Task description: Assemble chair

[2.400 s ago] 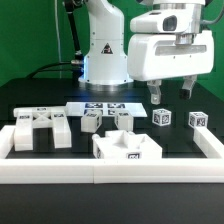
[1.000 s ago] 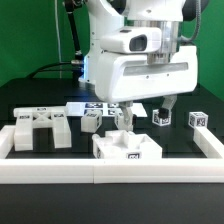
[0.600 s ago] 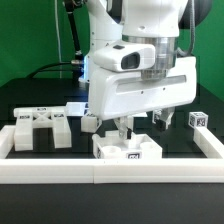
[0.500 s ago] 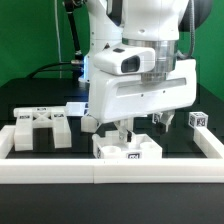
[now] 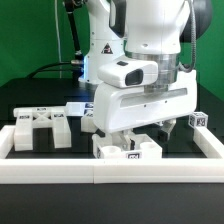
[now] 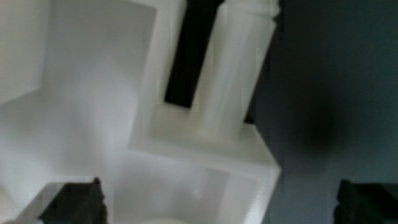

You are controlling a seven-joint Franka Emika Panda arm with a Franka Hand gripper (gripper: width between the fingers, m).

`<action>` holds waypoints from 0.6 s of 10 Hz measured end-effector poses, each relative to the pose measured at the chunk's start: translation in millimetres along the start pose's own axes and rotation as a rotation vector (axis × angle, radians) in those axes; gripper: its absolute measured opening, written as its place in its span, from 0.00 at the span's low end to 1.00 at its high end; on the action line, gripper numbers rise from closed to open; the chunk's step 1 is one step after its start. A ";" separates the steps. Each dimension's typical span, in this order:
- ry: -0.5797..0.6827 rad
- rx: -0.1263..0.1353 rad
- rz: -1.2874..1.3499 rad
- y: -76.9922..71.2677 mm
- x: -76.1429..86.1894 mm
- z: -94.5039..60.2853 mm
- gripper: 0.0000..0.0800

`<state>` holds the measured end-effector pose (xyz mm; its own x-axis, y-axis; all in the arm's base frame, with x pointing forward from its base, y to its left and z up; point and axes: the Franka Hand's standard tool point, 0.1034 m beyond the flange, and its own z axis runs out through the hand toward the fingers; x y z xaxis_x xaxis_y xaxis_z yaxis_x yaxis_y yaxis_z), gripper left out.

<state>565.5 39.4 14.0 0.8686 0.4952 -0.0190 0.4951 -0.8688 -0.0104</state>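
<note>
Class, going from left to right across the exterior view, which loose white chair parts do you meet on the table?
From the left: slotted block → small block → front block → tagged cube.

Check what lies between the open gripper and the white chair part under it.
Nothing else: the wrist view shows the gripper open directly over the white chair part, with no other object between them.

The exterior view is brightly, evenly lit and sharp; in the wrist view the chair part (image 6: 222, 90) is blurred.
</note>
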 end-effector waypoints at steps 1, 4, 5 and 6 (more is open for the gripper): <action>-0.003 0.002 -0.001 -1.6 -2.4 1.5 0.81; 0.007 -0.001 -0.003 -5.9 -9.3 8.8 0.78; 0.007 -0.001 -0.003 -6.0 -9.2 8.7 0.60; 0.007 -0.001 -0.004 -6.0 -9.2 8.8 0.60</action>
<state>554.4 40.0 5.4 0.8669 0.4983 -0.0121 0.4982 -0.8670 -0.0096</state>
